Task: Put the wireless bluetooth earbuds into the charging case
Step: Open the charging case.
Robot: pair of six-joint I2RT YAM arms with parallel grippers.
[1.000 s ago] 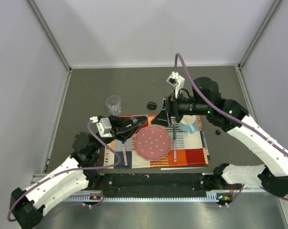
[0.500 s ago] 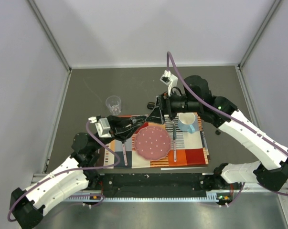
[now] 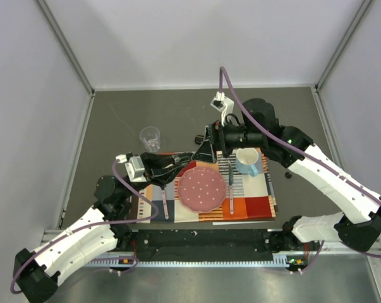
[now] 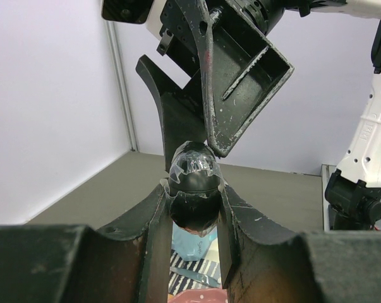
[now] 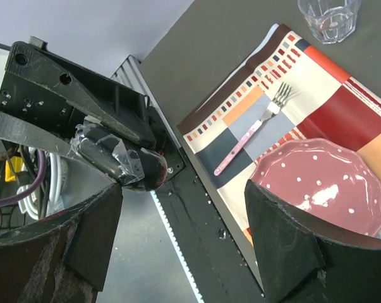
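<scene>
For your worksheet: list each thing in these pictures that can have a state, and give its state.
left gripper: shut on the charging case.
charging case: lid closed, held up off the table.
right gripper: open, holding nothing.
glass: upright, looks empty.
mug: upright on the placemat.
plate: nothing on it.

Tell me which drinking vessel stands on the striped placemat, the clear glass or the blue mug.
The blue mug: it stands on the placemat's far right corner. The clear glass stands off it, on the dark table beyond the far left corner.
</scene>
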